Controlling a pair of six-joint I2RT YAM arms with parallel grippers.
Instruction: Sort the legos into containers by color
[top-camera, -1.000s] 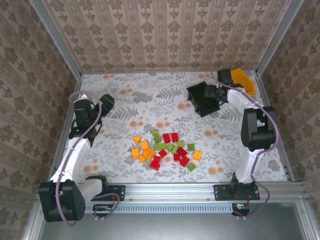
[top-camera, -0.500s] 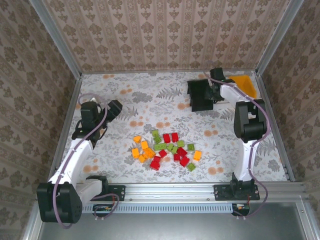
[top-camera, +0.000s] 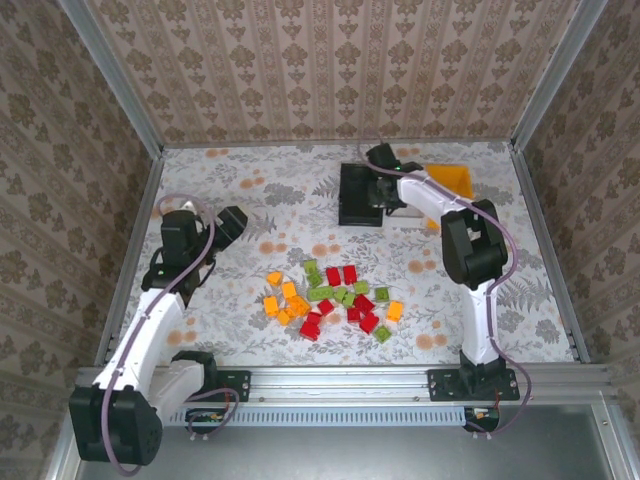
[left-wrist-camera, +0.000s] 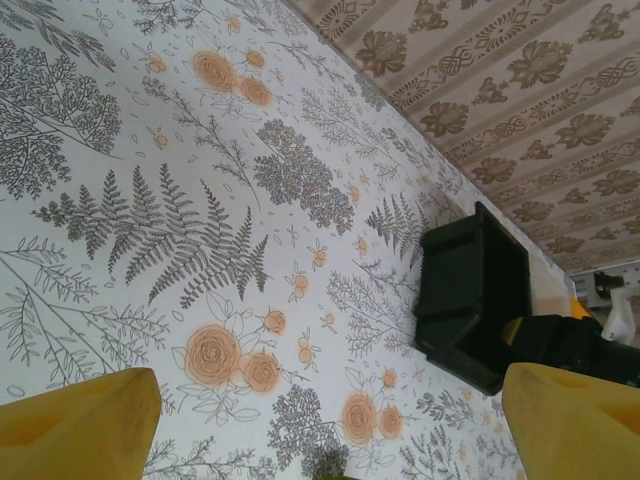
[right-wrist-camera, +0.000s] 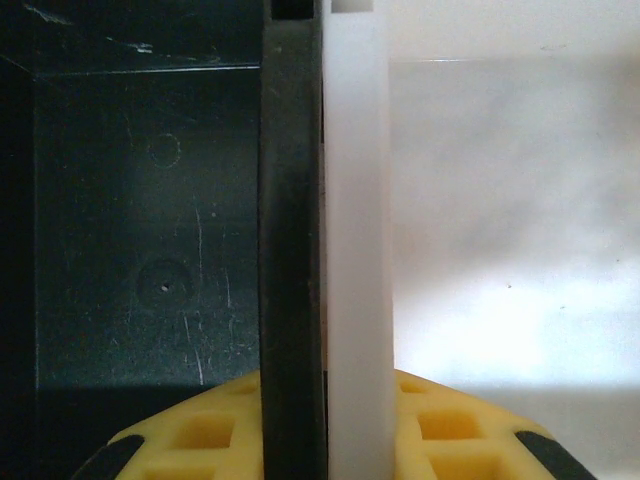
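Pile of legos (top-camera: 330, 300) mid-table; bins (top-camera: 452, 180) at far centre-right. Right arm folds in toward them, right gripper (top-camera: 385, 185) clamped on the adjoining walls of black bin (top-camera: 355, 195) and white bin (right-wrist-camera: 500, 200). Left gripper (top-camera: 228, 222) hovers at left, fingers spread wide.

Near left: table (top-camera: 240, 325) lying open.
Centre: legos (top-camera: 330, 297) crowding it.
Far right: containers (top-camera: 355, 205), right arm (top-camera: 470, 250) blocking.
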